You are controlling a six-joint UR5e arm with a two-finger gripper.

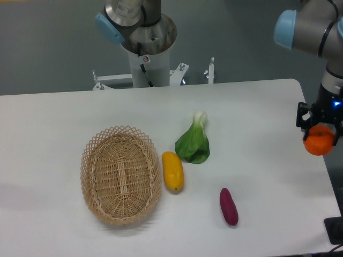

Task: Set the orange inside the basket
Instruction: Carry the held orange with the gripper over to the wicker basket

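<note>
The orange (pixel 319 143) hangs clamped between the fingers of the gripper (pixel 320 140), lifted above the table's (pixel 257 107) right edge (high enough, it seems, to pass over the other produce). The basket (pixel 121 179) sits well apart, toward the front left corner, open side up to receive it. Between them lie a yellow oblong fruit (pixel 173 171) just beside the basket, a leafy green (pixel 194 142), and a purple sweet potato (pixel 229 206) nearer the front edge.
</note>
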